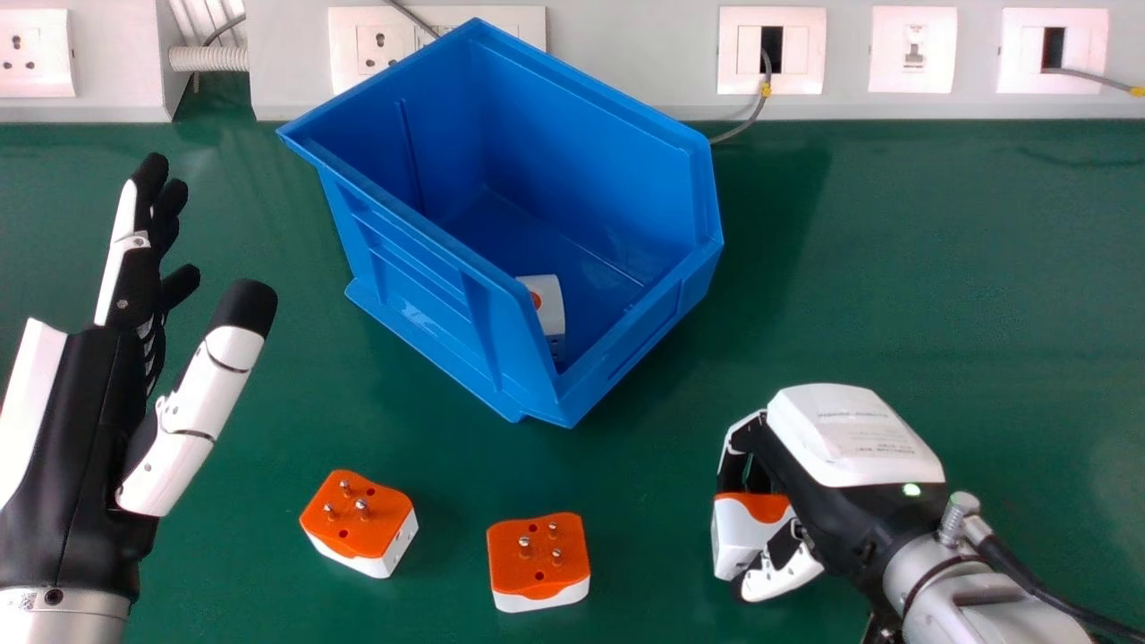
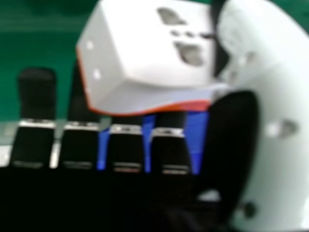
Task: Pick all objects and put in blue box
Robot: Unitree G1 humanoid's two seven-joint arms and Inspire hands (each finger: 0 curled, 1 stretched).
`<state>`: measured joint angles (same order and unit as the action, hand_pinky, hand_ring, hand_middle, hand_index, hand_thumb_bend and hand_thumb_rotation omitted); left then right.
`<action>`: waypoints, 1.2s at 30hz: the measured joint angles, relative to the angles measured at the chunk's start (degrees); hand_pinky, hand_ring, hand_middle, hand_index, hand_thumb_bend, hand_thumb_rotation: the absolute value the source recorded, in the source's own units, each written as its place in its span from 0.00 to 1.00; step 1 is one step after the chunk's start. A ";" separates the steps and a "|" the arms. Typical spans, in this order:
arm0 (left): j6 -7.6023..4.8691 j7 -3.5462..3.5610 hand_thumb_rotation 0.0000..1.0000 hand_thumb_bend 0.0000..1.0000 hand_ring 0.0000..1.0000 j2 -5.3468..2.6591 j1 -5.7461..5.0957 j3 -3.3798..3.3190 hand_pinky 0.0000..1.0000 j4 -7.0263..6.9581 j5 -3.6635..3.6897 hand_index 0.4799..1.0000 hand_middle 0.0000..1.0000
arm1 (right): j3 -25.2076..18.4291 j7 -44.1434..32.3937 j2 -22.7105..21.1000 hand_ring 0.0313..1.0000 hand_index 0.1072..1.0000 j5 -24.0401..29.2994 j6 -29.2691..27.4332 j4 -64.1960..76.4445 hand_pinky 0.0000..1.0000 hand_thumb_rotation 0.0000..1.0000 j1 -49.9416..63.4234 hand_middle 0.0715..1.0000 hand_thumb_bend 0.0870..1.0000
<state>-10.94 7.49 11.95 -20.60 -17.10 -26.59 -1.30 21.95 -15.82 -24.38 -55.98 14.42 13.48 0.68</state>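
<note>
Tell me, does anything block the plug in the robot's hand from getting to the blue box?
Nothing visible stands between the plug adapter in the right hand and the blue box, but it probably must go over the box's own near rim.

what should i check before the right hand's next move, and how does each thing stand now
1. Right hand has an orange-and-white adapter between fingers and thumb: ok
2. Grip firm enough to carry it: cannot tell
3. Blue box upright, its opening accessible: ok
4. Right hand above the box: not ok, it is to the box's right, nearer the robot
5. Left hand clear of the box: ok, it is open at the left
6. All other adapters boxed: not ok, two sit on the table
</note>
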 measured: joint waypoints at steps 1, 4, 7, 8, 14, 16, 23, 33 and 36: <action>0.29 0.00 0.86 0.70 1.00 -0.08 -0.02 0.04 0.95 -0.16 0.09 1.00 0.99 | -0.05 0.00 0.00 0.42 0.44 0.00 -0.01 0.17 0.32 0.00 0.00 0.48 0.45; 0.84 -0.01 0.86 0.70 1.00 -0.18 -0.11 0.14 0.95 -0.86 0.20 1.00 0.99 | -0.28 -0.12 0.00 0.42 0.45 -0.14 0.06 0.34 0.32 0.00 0.00 0.48 0.45; 1.34 -0.02 0.86 0.71 1.00 -0.26 -0.14 0.25 0.96 -1.32 0.20 1.00 0.99 | -0.34 -0.57 0.00 0.42 0.45 -0.49 0.11 0.79 0.32 0.00 0.00 0.48 0.45; 1.49 -0.02 0.86 0.72 1.00 -0.28 -0.16 0.27 0.97 -1.39 0.21 1.00 0.99 | -0.36 -0.77 0.00 0.42 0.45 -0.54 0.12 0.93 0.32 0.00 0.00 0.48 0.45; 1.92 -0.07 0.86 0.73 1.00 -0.62 -0.51 0.37 0.98 -1.87 0.20 1.00 0.99 | -1.03 -1.70 0.10 0.42 0.45 -0.13 0.12 2.94 0.32 0.00 0.09 0.48 0.45; 2.33 -0.07 0.86 0.74 1.00 -0.69 -0.51 0.37 0.99 -2.02 0.20 1.00 0.99 | -1.39 -2.08 0.31 0.42 0.45 0.06 0.13 3.46 0.32 0.00 0.13 0.48 0.45; 2.48 -0.08 0.86 0.75 1.00 -0.71 -0.55 0.37 0.99 -2.06 0.19 1.00 0.99 | -2.88 -2.35 0.80 0.42 0.45 1.91 -0.40 7.07 0.32 0.00 0.86 0.49 0.45; 2.27 -0.08 0.85 0.72 1.00 -0.69 -0.54 0.48 1.00 -2.05 -0.08 1.00 0.99 | -5.49 -0.22 1.64 0.41 0.45 3.29 -2.54 11.56 0.32 0.00 2.51 0.49 0.45; 2.16 -0.08 0.85 0.71 1.00 -0.67 -0.53 0.48 1.00 -2.01 -0.18 1.00 0.99 | -6.26 -0.25 2.23 0.41 0.47 3.44 -2.49 13.56 0.32 0.00 2.49 0.48 0.44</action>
<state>-8.79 7.42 11.27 -21.13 -16.62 -28.61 -1.48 15.69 -16.06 -22.15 -52.54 11.93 27.04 3.17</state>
